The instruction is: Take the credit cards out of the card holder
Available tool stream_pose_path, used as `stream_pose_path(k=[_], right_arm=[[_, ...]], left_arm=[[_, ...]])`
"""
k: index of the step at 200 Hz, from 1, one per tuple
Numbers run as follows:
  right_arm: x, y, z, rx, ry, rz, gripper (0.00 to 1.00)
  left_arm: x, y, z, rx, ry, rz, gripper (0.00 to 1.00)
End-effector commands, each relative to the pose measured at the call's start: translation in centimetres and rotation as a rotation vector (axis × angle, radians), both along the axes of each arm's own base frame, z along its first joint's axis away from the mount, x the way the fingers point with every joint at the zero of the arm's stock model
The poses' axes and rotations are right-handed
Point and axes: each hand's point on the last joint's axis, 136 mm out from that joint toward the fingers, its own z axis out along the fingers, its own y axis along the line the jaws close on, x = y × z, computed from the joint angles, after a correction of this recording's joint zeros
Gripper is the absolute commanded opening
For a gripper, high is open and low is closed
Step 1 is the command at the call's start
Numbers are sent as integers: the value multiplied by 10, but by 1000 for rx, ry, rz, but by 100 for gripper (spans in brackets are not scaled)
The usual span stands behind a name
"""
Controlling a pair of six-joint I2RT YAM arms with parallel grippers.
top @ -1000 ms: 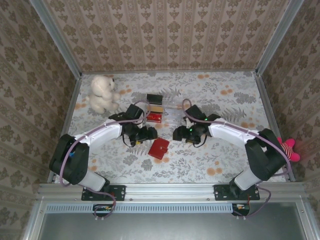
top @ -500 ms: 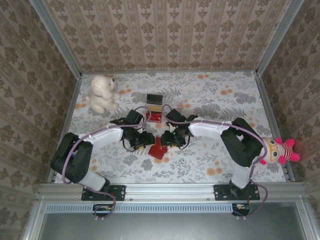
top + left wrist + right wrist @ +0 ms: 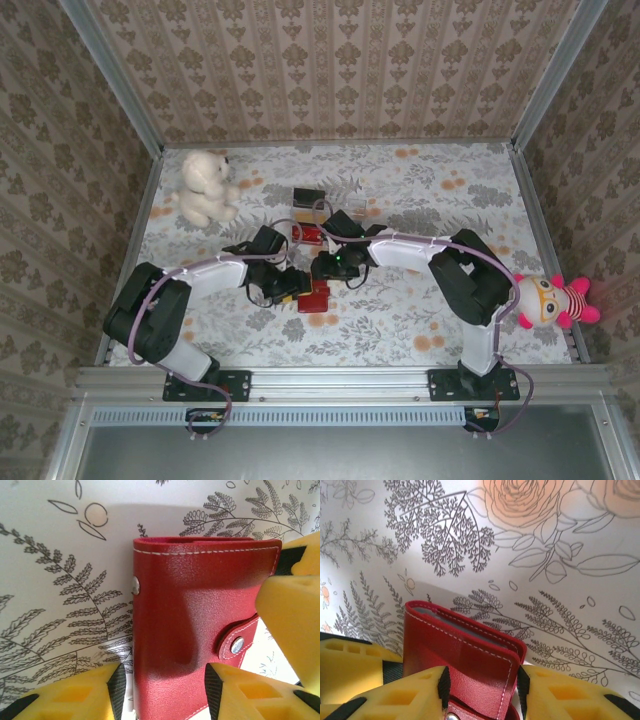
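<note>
Item: small red stitched book-style card holder [image 3: 318,297], centre of the top view, snap tab fastened; no credit cards out yet, so the whole removal remains. My right gripper [image 3: 481,685] has its open jaws around it. My left gripper [image 3: 164,686] straddles it, jaws not quite closed.

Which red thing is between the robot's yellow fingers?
The small red leather card holder with white stitching and a snap tab. The other red thing, a printed packet, sits farther back.
</note>
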Motion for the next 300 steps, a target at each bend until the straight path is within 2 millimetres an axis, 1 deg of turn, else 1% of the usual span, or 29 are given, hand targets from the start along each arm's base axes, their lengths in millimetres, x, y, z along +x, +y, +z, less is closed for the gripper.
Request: stream_pose_path(k=[1, 18, 31, 50, 61, 72, 83, 94, 118, 156, 179, 185, 208, 234, 257, 278, 300], right_arm=[[2, -22, 4, -133, -51, -12, 44], [-4, -43, 7, -230, -74, -25, 46], [-12, -45, 12, -249, -77, -11, 48], [-26, -31, 18, -210, -67, 34, 49], [-38, -22, 17, -179, -35, 66, 49], [-43, -13, 14, -137, -12, 88, 45], [-46, -8, 8, -114, 13, 97, 42], [-46, -7, 2, -120, 25, 100, 40], [-47, -2, -3, -103, 42, 113, 40], [-48, 1, -17, -52, 86, 107, 38], [-45, 4, -17, 9, 96, 95, 38], [-45, 4, -16, 21, 99, 95, 38], [-42, 5, -11, 57, 96, 83, 38], [-36, -1, -4, 80, 76, 43, 42], [-31, -8, 4, 62, 39, 17, 50], [-28, -10, 7, 42, 26, 3, 55], [-25, -14, 3, 1, 29, -14, 57]], left_arm=[[-3, 3, -4, -4, 26, 31, 47], [-4, 5, -7, -9, 31, 40, 45], [-3, 3, -6, -24, 33, 39, 43], [-3, 2, -7, -28, 38, 39, 41], [-4, 3, -9, -20, 42, 41, 40], [-4, 5, -12, -11, 49, 47, 40], [-5, 6, -15, -8, 60, 55, 39], [-5, 6, -15, -12, 62, 55, 39], [-5, 4, -15, -32, 63, 54, 38], [1, -8, -9, -135, 41, 51, 38], [6, -17, -1, -197, 3, 39, 37], [4, -22, 5, -236, 9, 22, 37], [9, -27, 16, -299, -15, 15, 33], [10, -24, 22, -309, -33, 16, 24], [11, -22, 26, -309, -55, 10, 18], [12, -22, 31, -315, -71, 3, 16], [12, -22, 32, -311, -75, 0, 15]])
